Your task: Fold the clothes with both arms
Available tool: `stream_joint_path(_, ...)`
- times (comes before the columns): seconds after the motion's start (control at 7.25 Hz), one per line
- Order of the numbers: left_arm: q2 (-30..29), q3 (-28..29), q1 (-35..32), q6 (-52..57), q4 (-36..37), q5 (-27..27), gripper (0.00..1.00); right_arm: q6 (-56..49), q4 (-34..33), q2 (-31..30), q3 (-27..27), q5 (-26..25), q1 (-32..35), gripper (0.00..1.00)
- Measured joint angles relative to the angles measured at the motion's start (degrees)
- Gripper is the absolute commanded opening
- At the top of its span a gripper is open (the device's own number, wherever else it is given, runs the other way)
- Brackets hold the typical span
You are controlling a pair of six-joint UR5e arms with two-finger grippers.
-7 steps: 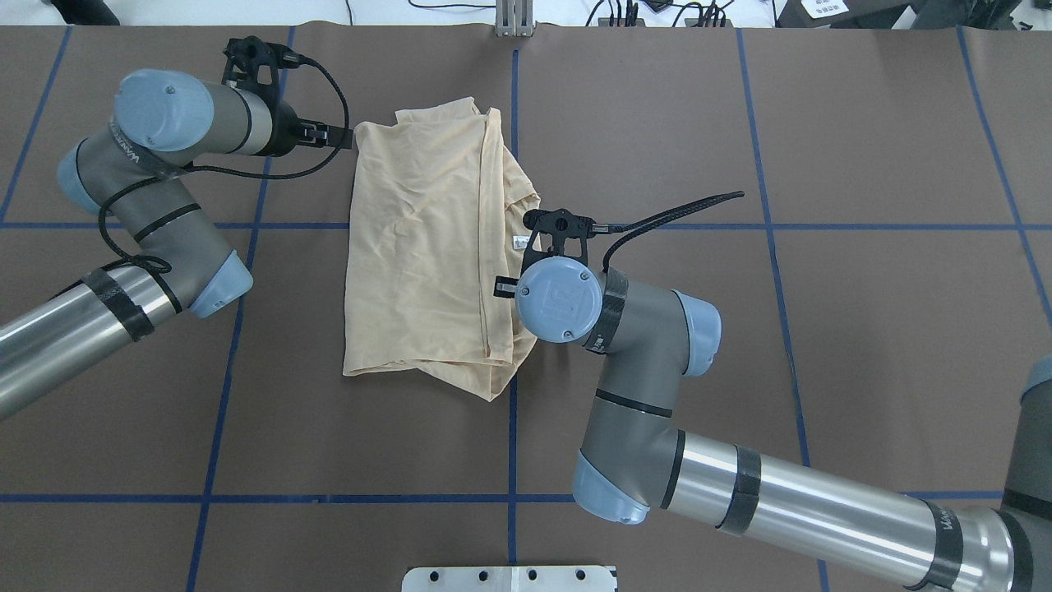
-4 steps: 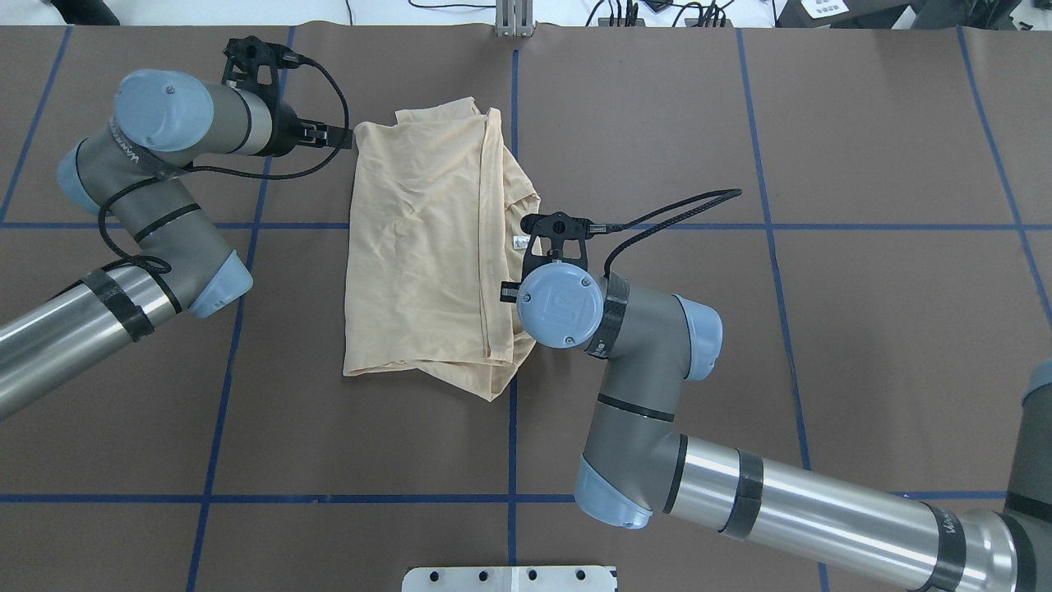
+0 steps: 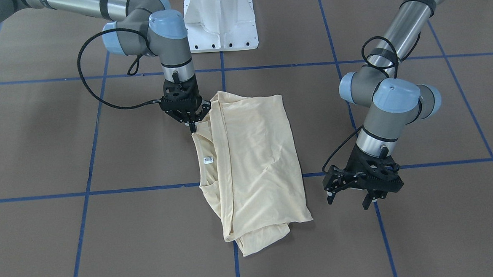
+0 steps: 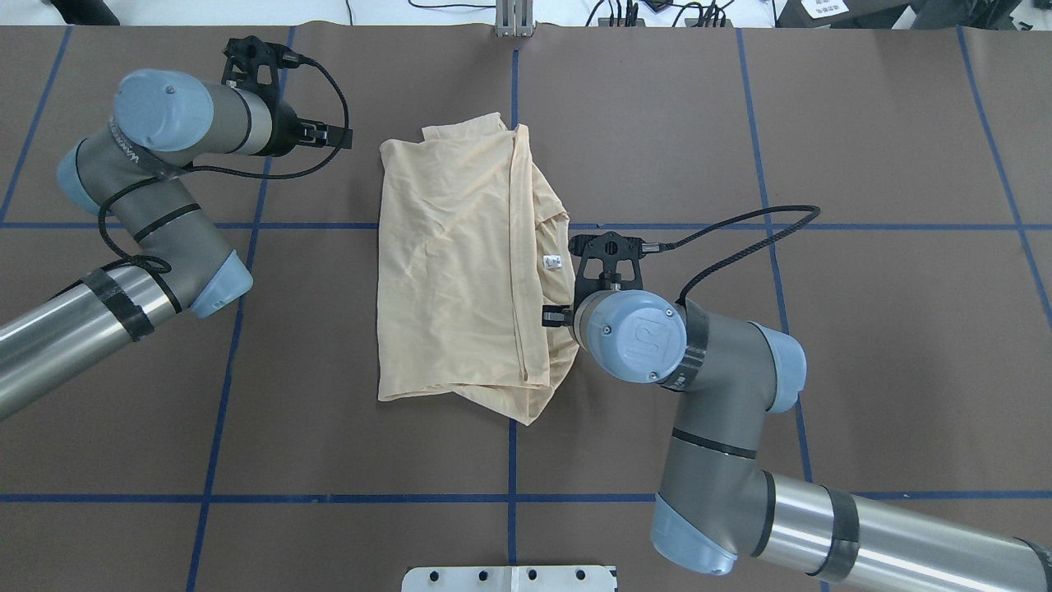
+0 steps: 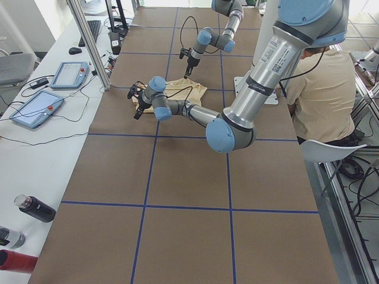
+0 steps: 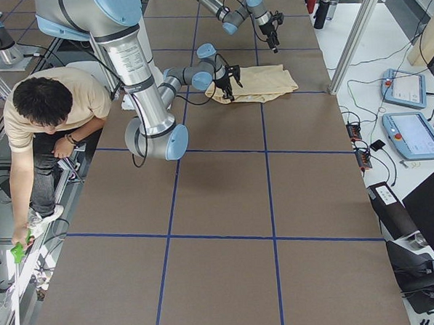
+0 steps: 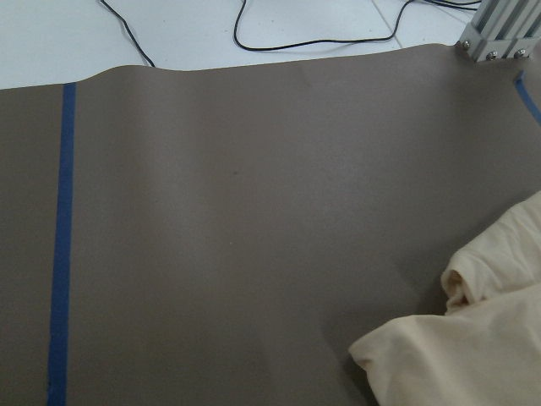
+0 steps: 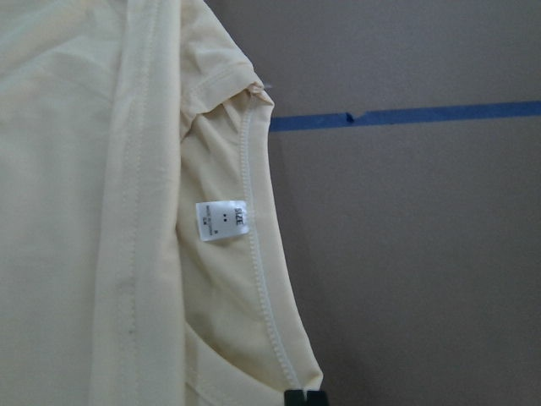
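The pale yellow shirt (image 4: 452,263) lies folded lengthwise on the brown table, its white neck label (image 4: 553,262) showing on the right edge. My right gripper (image 4: 555,316) is shut on the shirt's right edge near the neckline. The front view shows the same pinch, right gripper (image 3: 192,126) on shirt (image 3: 251,155). In the right wrist view a fingertip (image 8: 304,397) sits on the collar seam below the label (image 8: 225,221). My left gripper (image 3: 349,198) hangs open with nothing in it, a short way from the cloth. From overhead the left gripper (image 4: 343,136) is clear of the shirt's far left corner.
Blue tape lines divide the table into a grid. The white pedestal base (image 3: 219,17) stands at the robot's edge, an aluminium post (image 4: 514,16) at the far edge. A person (image 6: 55,120) sits beside the robot. Tablets and bottles lie on the side bench (image 5: 53,89).
My right arm has moved to the right and dragged the shirt with it. The shirt's far left corner has slid away from the left gripper, which has stayed in place.
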Motion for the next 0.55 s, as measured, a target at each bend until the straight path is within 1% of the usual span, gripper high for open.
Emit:
stream_joint_path(0.14, 0.0, 0.0, 0.0, -0.1, 0.0, 0.0, 1.0, 0.0, 0.0, -2.4, 3.1, -0.6, -1.5, 0.0)
stream_joint_path(0.28, 0.0, -0.1, 0.0, -0.1, 0.0, 0.0, 1.0, -0.1, 0.0, -3.8, 4.6, -1.5, -2.7, 0.0)
stream_joint_path(0.55, 0.0, -0.1, 0.0, -0.3, 0.0, 0.0, 1.0, -0.2, 0.0, -4.4, 5.2, -1.9, -3.4, 0.0)
